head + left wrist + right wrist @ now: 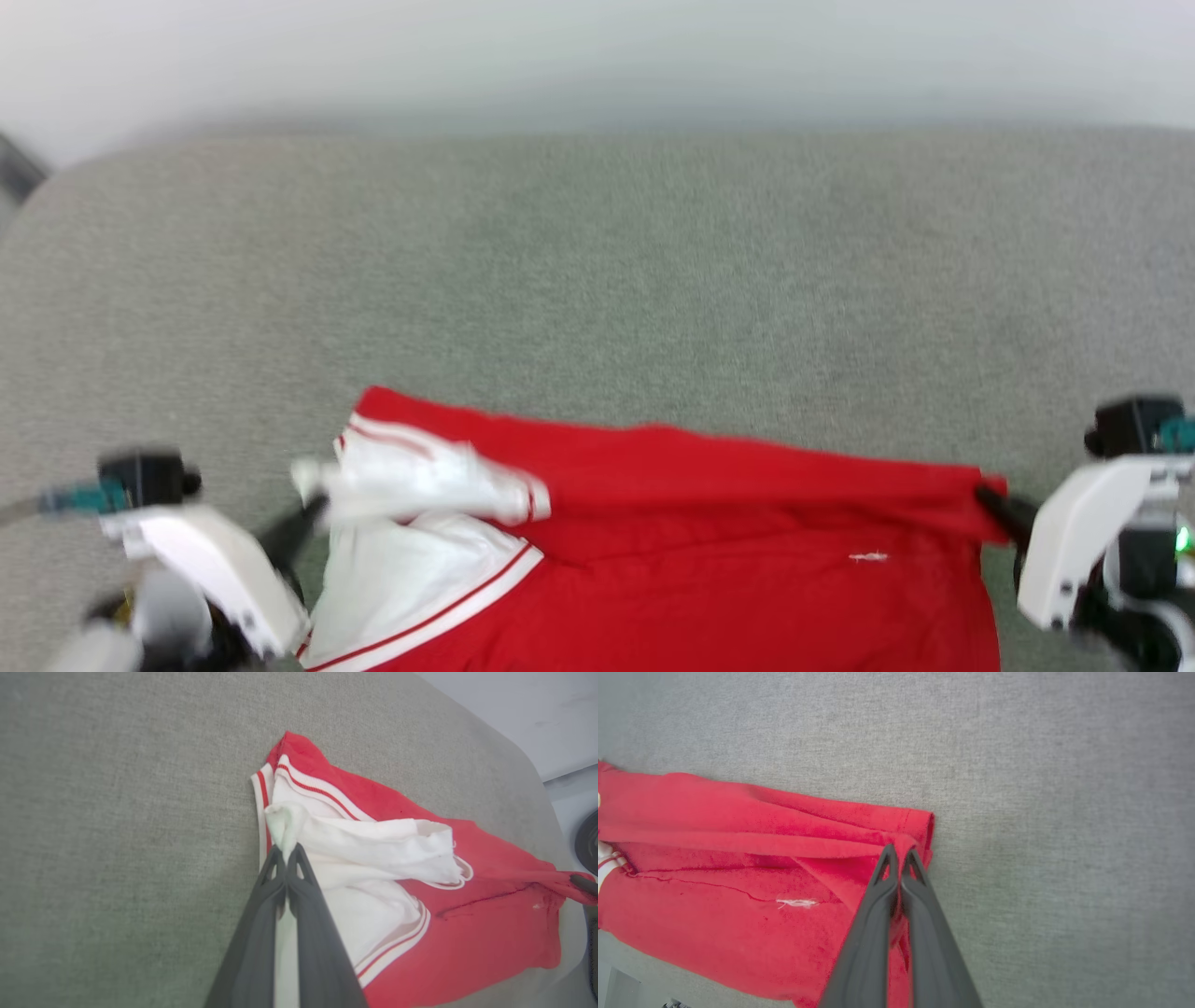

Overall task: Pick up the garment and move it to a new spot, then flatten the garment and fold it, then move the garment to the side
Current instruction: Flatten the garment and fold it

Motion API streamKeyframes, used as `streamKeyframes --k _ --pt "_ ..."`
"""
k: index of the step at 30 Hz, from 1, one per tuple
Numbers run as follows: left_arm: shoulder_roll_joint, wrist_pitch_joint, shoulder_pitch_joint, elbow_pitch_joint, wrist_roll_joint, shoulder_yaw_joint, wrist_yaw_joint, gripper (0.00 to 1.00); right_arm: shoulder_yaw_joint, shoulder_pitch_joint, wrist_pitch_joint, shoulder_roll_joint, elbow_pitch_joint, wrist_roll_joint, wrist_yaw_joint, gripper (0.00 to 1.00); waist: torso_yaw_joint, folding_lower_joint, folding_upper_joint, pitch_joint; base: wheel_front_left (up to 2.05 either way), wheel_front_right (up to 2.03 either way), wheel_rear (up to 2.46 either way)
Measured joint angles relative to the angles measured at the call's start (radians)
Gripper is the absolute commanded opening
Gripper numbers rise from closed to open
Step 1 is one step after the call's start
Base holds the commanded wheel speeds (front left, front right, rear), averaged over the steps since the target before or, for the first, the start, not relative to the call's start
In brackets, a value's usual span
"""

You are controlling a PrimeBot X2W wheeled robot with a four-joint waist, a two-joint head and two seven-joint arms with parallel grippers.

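As the shirt (709,532) is pinched at both ends by the left gripper (286,851) and right gripper (899,854), it should be lifted evenly. Slack is to be avoided.

The garment (728,523) lies stretched sideways on the near part of the surface (597,280) in front of me, with more surface beyond it. My left pincer (285,851) clamps its bunched sleeve (373,844) at the left end. My right pincer (899,851) clamps the hem corner at the right end, well apart from the left one.
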Motion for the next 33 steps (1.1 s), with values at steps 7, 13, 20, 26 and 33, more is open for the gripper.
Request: streamKeyframes --k 7,13,20,26,33 --pt "-0.067 -0.026 0.157 0.016 -0.029 -0.045 0.023 1.00 -0.028 0.145 -0.075 0.030 0.057 0.009 0.000 1.00 0.026 -0.0001 0.0000 -0.061 0.00 0.00 0.00" --pt "-0.108 -0.139 0.159 0.055 0.046 -0.057 0.033 1.00 -0.024 0.196 -0.192 0.050 0.054 0.003 0.000 1.00 0.027 -0.0001 0.0000 -0.092 0.00 0.00 0.00" --pt "-0.142 -0.321 0.155 -0.002 0.172 -0.058 0.075 1.00 -0.042 0.238 -0.239 0.032 -0.057 0.006 0.000 1.00 0.012 0.0000 0.0000 -0.145 0.00 0.00 0.00" --pt "-0.160 -0.462 0.139 -0.051 0.279 -0.058 0.115 1.00 -0.120 0.235 -0.136 -0.024 -0.062 0.041 0.000 1.00 0.010 0.0000 0.0000 -0.177 0.00 0.00 0.00" --pt "-0.185 -0.531 0.100 -0.115 0.413 -0.056 0.142 1.00 -0.131 0.196 0.008 -0.029 -0.001 0.090 0.000 1.00 0.055 0.0000 0.0000 -0.160 0.00 0.00 0.00"
